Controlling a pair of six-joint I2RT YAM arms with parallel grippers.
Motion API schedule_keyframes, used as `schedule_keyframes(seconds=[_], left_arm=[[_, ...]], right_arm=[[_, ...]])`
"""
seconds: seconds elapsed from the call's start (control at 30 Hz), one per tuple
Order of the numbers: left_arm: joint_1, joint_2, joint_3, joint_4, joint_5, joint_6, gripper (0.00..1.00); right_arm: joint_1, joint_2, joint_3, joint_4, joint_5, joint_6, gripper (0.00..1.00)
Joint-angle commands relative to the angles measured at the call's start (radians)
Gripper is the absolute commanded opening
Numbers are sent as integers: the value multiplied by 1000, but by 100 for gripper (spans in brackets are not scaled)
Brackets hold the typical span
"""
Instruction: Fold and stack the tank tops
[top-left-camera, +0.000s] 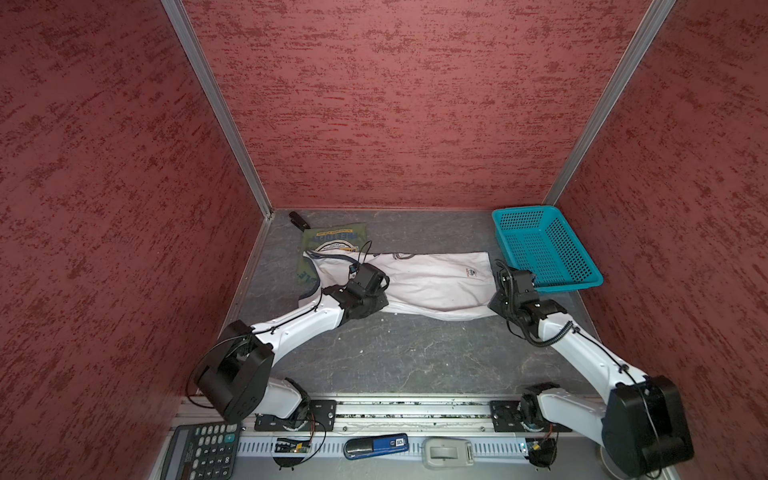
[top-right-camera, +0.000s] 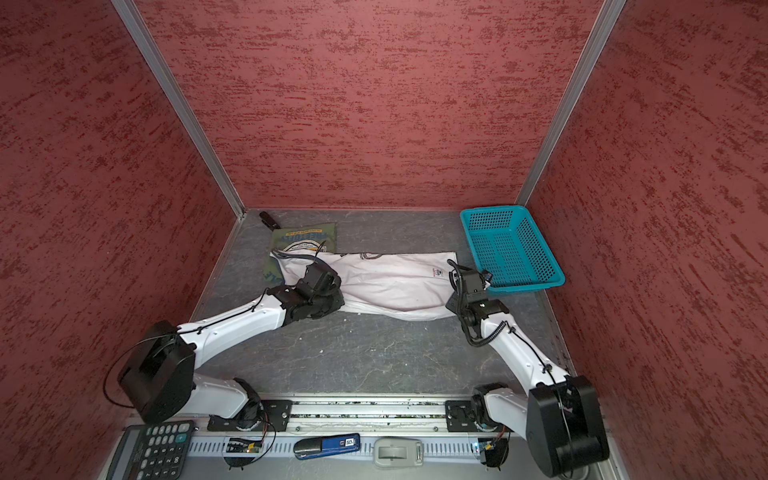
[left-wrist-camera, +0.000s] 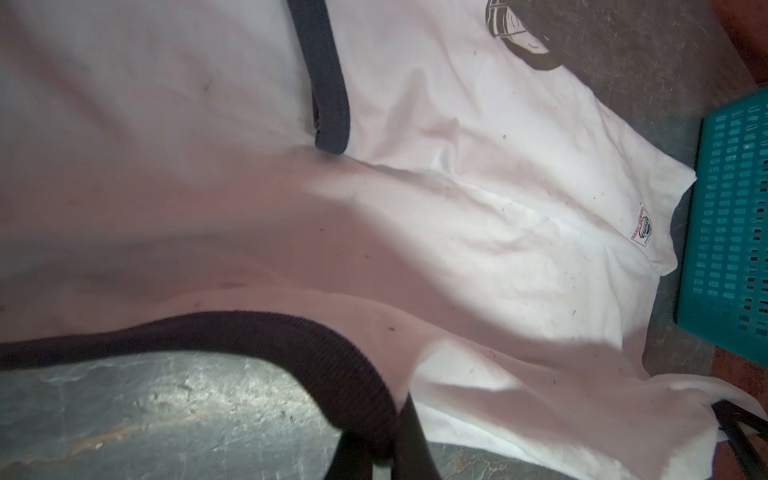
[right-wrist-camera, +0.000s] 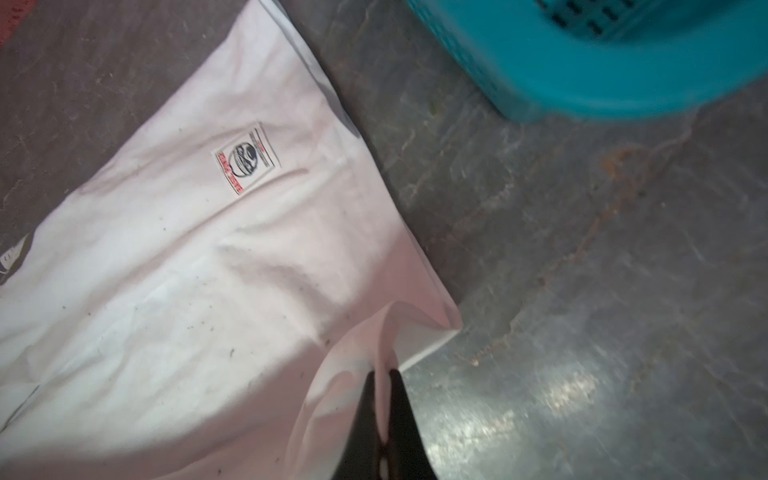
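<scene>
Back left on the bench (top-left-camera: 395, 353), the folded olive green cloth tank top (top-left-camera: 332, 237) is partly hidden under the wrinkled white cloth tank top (top-left-camera: 436, 282) spread mid-bench. The left end effector (left-wrist-camera: 382, 451) is clamped tight on its dark ribbed armhole trim. The right end effector (right-wrist-camera: 380, 399) is clamped on its hem corner, near the turquoise plastic mesh basket (top-left-camera: 569, 253).

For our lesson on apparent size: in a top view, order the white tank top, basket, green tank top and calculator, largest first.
1. white tank top
2. basket
3. green tank top and calculator: alike; one partly covered, the other nearer and cut off.
</scene>
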Motion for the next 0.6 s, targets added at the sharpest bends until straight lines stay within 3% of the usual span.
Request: schedule_keyframes(seconds=[0.0,0.17,0.33,0.4,0.47,0.57], left_arm=[[49,75,66,3,35,59,4],[98,185,157,-5,57,71,5],[130,267,228,-19,64,70,12],[135,292,242,-19,71,68,17],[140,304,250,-21,74,67,30],[140,286,252,-25,52,71,41]], right_arm=[[-7,84,59,74,52,-54,5],[-14,248,152,129,51,-84,6],[-26,366,210,164,71,-91,6],[-31,401,225,175,68,-92,7],[-33,431,243,178,66,-95,11],[-35,450,264,165,77,-100,18]])
